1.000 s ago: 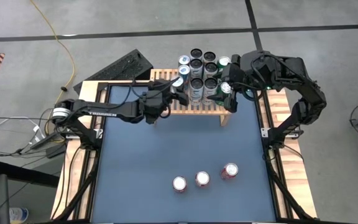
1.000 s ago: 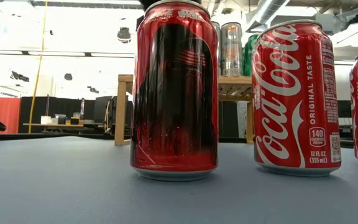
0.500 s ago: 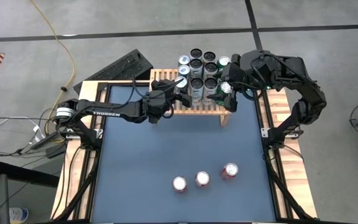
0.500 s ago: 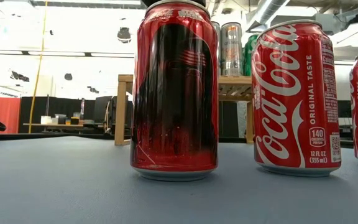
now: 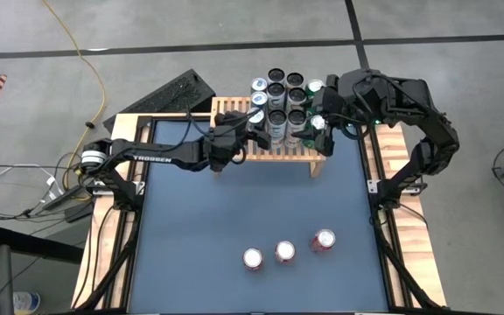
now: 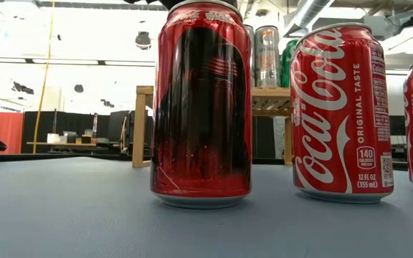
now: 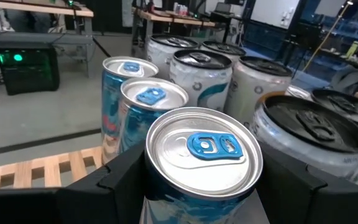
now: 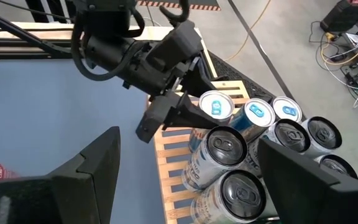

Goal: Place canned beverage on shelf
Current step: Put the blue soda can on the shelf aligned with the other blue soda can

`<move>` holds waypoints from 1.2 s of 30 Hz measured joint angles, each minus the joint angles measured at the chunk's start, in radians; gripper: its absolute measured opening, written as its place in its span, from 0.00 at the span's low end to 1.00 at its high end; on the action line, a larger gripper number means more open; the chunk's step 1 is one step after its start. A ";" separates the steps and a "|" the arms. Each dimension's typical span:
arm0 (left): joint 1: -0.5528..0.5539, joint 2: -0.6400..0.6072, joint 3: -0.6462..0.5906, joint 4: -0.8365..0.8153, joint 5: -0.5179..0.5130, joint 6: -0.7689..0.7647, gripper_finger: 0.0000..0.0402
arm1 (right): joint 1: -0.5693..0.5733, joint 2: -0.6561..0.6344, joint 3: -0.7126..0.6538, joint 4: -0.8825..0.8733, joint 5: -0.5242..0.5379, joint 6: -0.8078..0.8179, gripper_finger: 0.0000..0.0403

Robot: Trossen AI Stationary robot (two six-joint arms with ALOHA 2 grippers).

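One blue-tabbed can point(image 7: 194, 163) sat between the left gripper's point(image 5: 250, 117) fingers point(image 7: 124, 176), which stood partly open around its body and held it. Over the last second that arm had barely moved, keeping the can just beside the two other blue-tabbed cans point(image 7: 154, 99) in the group already standing there. In the right wrist view the held can point(image 8: 215, 106) was level with its neighbours, though whether its base touched the slats could not be seen. That put the placing step near its end; letting go and backing out looked to be what remained for this can.

The right gripper point(image 5: 319, 124) had stayed at the shelf's other end, beside the cluster, with its fingers point(image 8: 86, 168) spread wide and nothing between them.

Three red cans point(image 5: 285, 251) stood in a row on the tabletop point(image 5: 199, 227), well away from the shelf, untouched and apparently next to go.
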 joint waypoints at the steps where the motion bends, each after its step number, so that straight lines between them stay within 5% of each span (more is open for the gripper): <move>1: 0.002 0.000 0.000 -0.002 0.000 0.000 0.58 | 0.000 0.000 0.000 0.000 0.000 0.000 0.78; 25: 0.008 0.024 0.000 0.001 -0.008 0.003 0.58 | 0.000 0.000 0.000 -0.001 -0.005 0.003 0.78; 36: -0.003 0.024 0.000 0.000 0.029 0.052 0.68 | 0.000 0.000 0.000 -0.001 -0.005 0.003 0.78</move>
